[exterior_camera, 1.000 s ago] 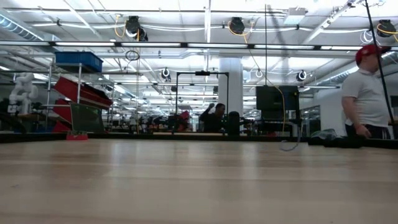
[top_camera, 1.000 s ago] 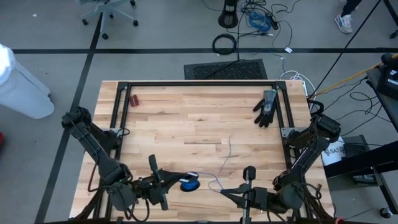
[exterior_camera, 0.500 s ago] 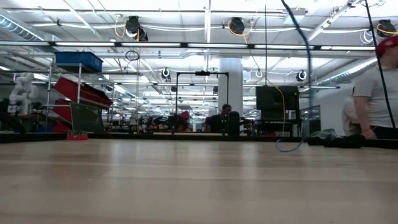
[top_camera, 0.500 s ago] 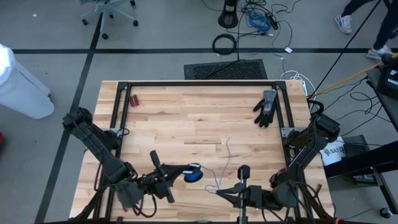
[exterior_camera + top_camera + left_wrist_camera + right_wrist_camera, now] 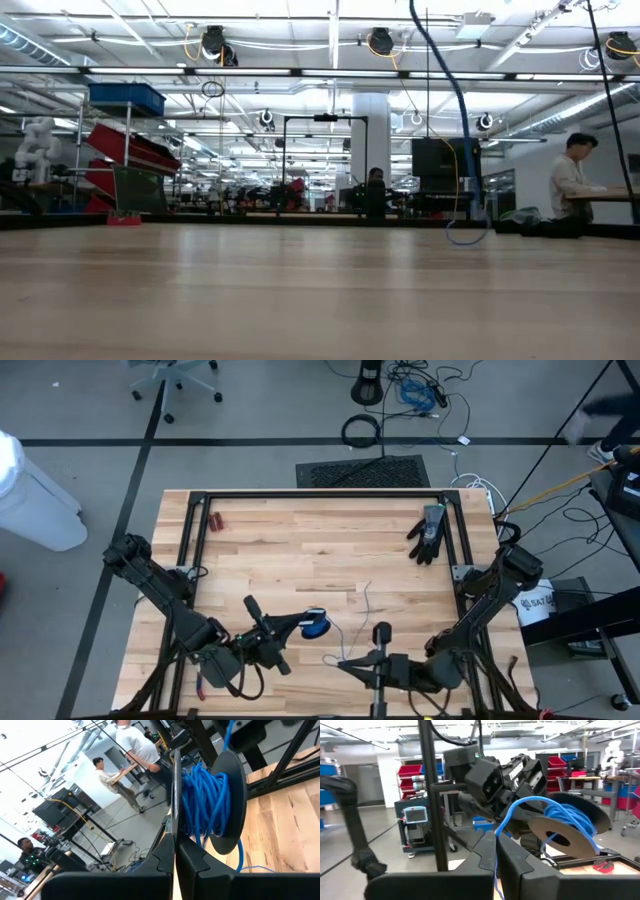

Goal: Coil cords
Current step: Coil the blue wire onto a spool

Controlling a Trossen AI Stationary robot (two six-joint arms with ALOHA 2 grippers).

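Looking straight down first: the left gripper (image 5: 300,624) is over the wooden table, well in from the near edge, fingers pinched onto a dark spool (image 5: 316,626) wound with bright blue cord (image 5: 314,628). The right gripper (image 5: 345,664) is a bit nearer that same edge, closed on the loose thin strand of the cord, which runs from the spool toward the table's middle. A black glove (image 5: 427,533) lies at the far right corner of the table, and small red-handled pliers (image 5: 216,520) at the far left corner, both well apart from the spool.

Low view: 1 blue strand (image 5: 452,110) hangs down from above and curls into a small loop right at the table surface (image 5: 320,300). A standing person (image 5: 572,187) shows in the room past the table's right side.

Left wrist view: the 2 dark fingers (image 5: 165,857) meet on the spool's thin flange (image 5: 175,795), blue coils (image 5: 202,800) bunched right behind it.

Right wrist view: the fingers (image 5: 486,851) are together on the blue strand (image 5: 507,815), which arcs over to the spool (image 5: 567,827) held up by the other arm (image 5: 495,777).
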